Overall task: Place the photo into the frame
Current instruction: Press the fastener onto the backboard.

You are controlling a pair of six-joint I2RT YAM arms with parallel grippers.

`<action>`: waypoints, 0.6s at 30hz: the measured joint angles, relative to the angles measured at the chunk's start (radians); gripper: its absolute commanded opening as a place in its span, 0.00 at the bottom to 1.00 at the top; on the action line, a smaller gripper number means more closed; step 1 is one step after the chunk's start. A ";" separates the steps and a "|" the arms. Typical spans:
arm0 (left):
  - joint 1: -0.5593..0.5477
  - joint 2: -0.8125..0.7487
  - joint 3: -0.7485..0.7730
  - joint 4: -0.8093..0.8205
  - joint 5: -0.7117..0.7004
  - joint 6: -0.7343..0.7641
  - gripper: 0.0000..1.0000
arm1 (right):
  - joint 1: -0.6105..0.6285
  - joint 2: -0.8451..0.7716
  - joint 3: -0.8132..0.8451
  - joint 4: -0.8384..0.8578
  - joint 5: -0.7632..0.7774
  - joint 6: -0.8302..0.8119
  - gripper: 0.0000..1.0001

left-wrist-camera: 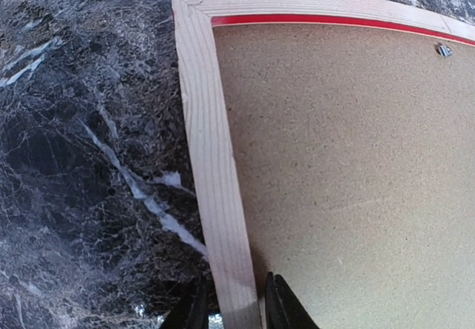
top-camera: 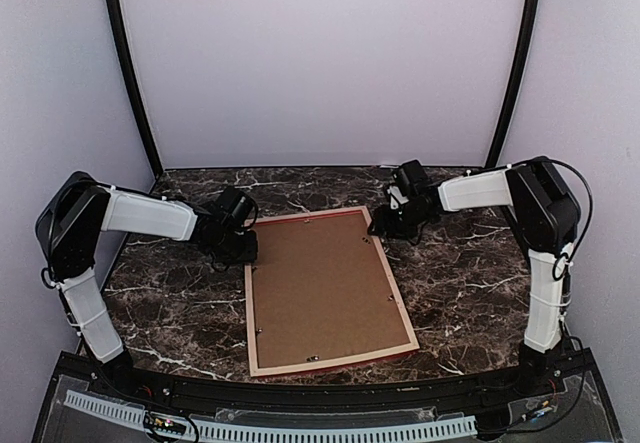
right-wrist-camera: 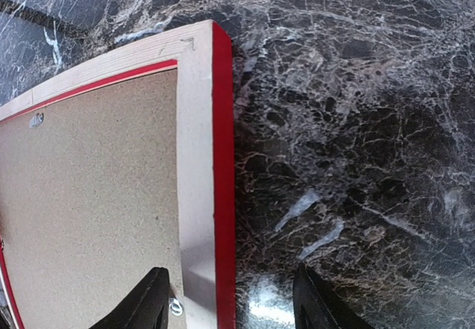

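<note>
A robotics lab test cell: plain pale walls and curved black struts at 11 and 1 o'clock box in a marble-patterned table. A left arm is bolted at 7 o'clock and a right arm at 5. A slotted cable duct runs along 6 o'clock.

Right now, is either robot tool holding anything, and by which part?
The left tool brackets the red-edged pale wood picture frame by one long rail; a firm grip cannot be told. The right tool holds nothing.

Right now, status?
Left gripper around frame left rail, grip unclear. Right gripper open astride right rail. Frame face-down, board in. Photo unseen.
</note>
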 measured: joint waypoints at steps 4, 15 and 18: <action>0.000 0.005 0.000 0.000 0.000 0.001 0.28 | 0.000 0.001 0.002 -0.003 0.000 -0.011 0.56; 0.000 0.006 0.002 0.002 0.000 0.008 0.26 | 0.002 0.011 0.028 -0.047 0.008 -0.067 0.55; 0.000 0.006 0.002 0.002 0.000 0.008 0.26 | 0.006 0.016 0.041 -0.065 0.021 -0.081 0.55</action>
